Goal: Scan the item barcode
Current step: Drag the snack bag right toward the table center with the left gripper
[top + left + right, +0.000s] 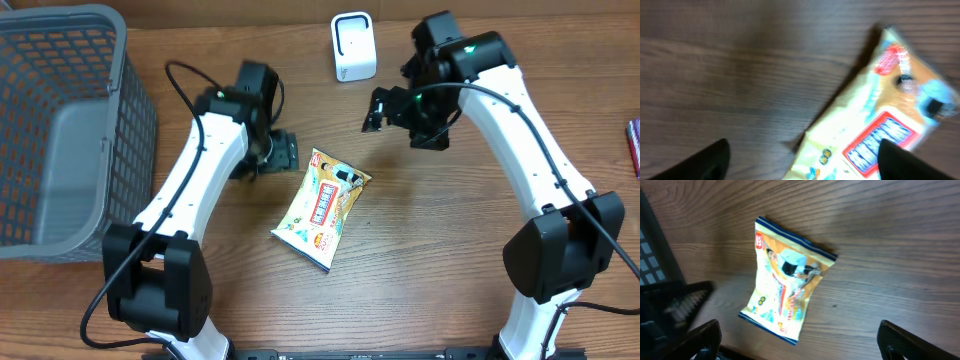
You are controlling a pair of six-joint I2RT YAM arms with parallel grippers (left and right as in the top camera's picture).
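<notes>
The snack packet [320,208] lies flat on the wooden desk [430,260], about midway between the two arms. Its printed face is up and it sits at a slant, with the crimped top edge pointing toward the far side. Nothing is touching it.

The left end effector [283,152] hangs just beside the packet's upper left corner, close to it but apart. From its own camera the two dark fingers [705,162] stand wide apart at the bottom corners of the view, with only wood grain and the blurred packet beneath them, so it is spread open and holding nothing.

The right end effector [380,108] is up above the desk on the far right side of the packet, well clear of it. Its fingers [910,342] are splayed as wide as they go, also with nothing in them. Its camera looks straight down on the whole packet, a cartoon figure and a red badge showing on the wrapper.

A small white scanner [353,46] stands upright at the far edge of the desk, between the two arms and near the right end effector. A grey mesh basket [60,130] fills the far left corner, well apart from the packet.
</notes>
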